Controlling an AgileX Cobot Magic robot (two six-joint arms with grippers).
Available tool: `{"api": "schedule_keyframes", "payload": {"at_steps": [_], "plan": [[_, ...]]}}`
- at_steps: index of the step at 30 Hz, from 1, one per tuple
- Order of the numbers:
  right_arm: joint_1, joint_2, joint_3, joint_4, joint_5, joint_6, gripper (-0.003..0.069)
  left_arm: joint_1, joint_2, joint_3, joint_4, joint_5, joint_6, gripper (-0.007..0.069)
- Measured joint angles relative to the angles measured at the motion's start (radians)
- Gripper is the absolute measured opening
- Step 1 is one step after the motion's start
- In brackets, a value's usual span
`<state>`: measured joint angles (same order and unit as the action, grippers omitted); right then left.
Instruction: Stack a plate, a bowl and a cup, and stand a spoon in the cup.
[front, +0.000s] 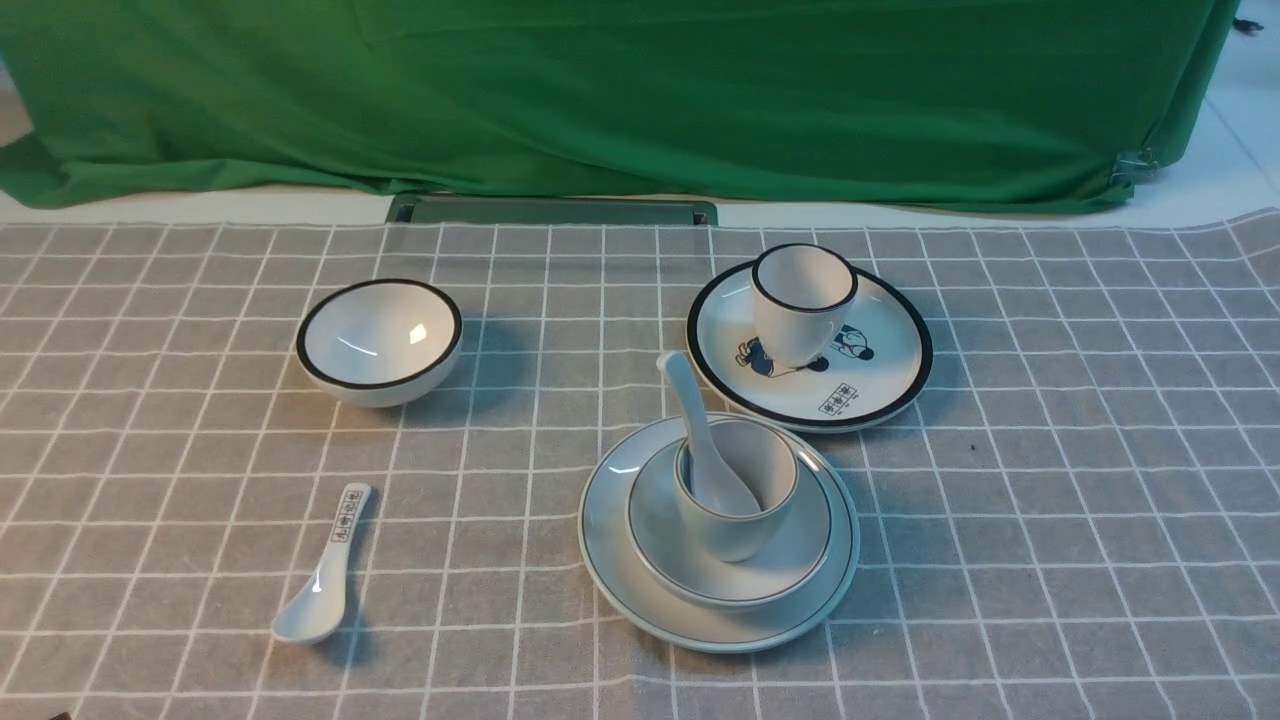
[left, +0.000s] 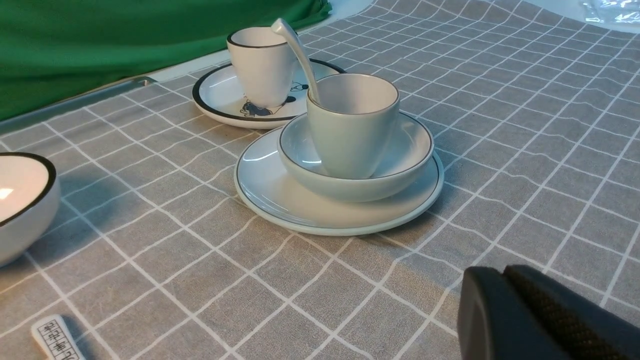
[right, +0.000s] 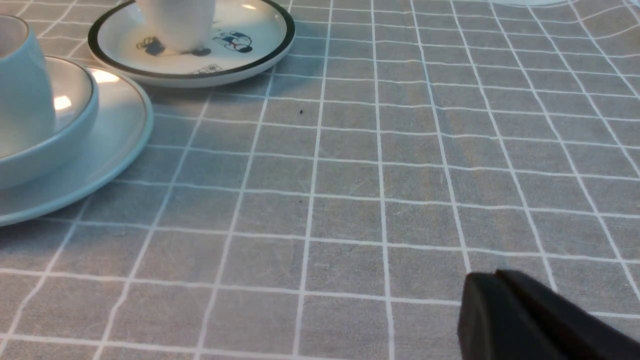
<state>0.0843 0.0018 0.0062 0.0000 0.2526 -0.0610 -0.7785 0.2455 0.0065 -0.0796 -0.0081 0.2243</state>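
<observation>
Sitting stacked mid-desk: plate (front: 612, 560), bowl (front: 800, 540), cup (front: 745, 525), spoon (front: 697, 440) upright inside. Black-rimmed plate (front: 880, 385) just behind; black-rimmed bowl (front: 379, 341), printed spoon (front: 322, 592) well apart. Left gripper (left: 505, 280), right gripper (right: 497, 280) pressed together, empty.

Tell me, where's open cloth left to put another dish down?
Bare cloth lies right of the plate stack and cartoon plate, also between black-rimmed bowl and stack. It is crowded where those two plates nearly meet.

Black characters, too small to read, mark the printed spoon (front: 322, 570) and cartoon plate (front: 880, 375).
</observation>
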Motion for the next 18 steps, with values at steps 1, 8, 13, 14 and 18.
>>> {"api": "schedule_keyframes", "payload": {"at_steps": [1, 8, 13, 14, 18], "plan": [[0.0, 0.0, 0.0, 0.0, 0.0, 0.0, 0.0027, 0.0, 0.0, 0.0, 0.0, 0.0, 0.0, 0.0011], [0.0, 0.0, 0.0, 0.0, 0.0, 0.0, 0.0038, 0.0, 0.0, 0.0, 0.0, 0.0, 0.0, 0.0011], [0.0, 0.0, 0.0, 0.0, 0.0, 0.0, 0.0052, 0.028, -0.001, 0.0, -0.001, -0.027, 0.01, 0.0011], [0.0, 0.0, 0.0, 0.0, 0.0, 0.0, 0.0054, 0.055, -0.002, 0.0, -0.007, -0.04, 0.012, 0.0011], [0.0, 0.0, 0.0, 0.0, 0.0, 0.0, 0.0062, 0.258, -0.027, 0.0, -0.045, -0.096, 0.01, 0.0011]]}}
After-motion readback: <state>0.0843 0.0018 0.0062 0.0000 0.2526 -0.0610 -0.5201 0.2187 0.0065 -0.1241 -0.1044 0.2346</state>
